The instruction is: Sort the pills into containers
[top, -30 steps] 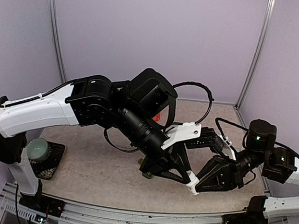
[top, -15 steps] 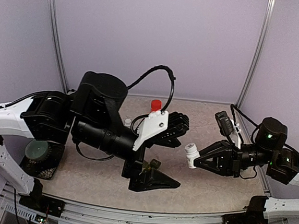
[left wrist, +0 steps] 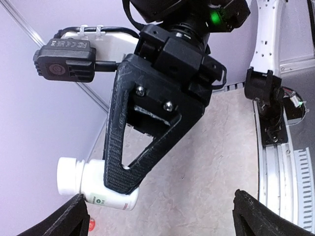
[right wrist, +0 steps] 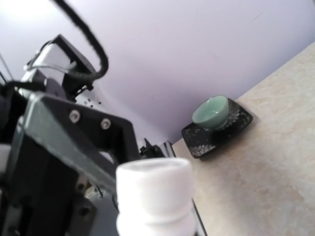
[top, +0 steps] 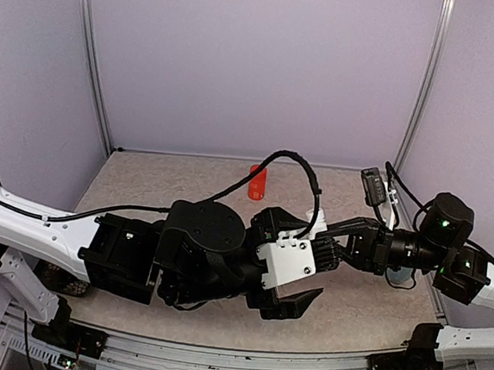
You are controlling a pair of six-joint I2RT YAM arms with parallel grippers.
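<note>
Left wrist view — the right gripper (left wrist: 118,186) pinches a white pill bottle (left wrist: 92,183) by its body, held clear of the table (left wrist: 211,162) and lying sideways, which leaves the cap (left wrist: 69,176) free; I judge this is so the left gripper (left wrist: 160,219), fingers (left wrist: 69,223) spread wide on nothing and facing it from the near left, can take the cap. The bottle is plain white, cap on, a small green mark on its label. The containers show in the right wrist view — from above mostly hidden under the left arm (top: 120,252) at the near left. A red bottle (top: 257,182) stands far back
</note>
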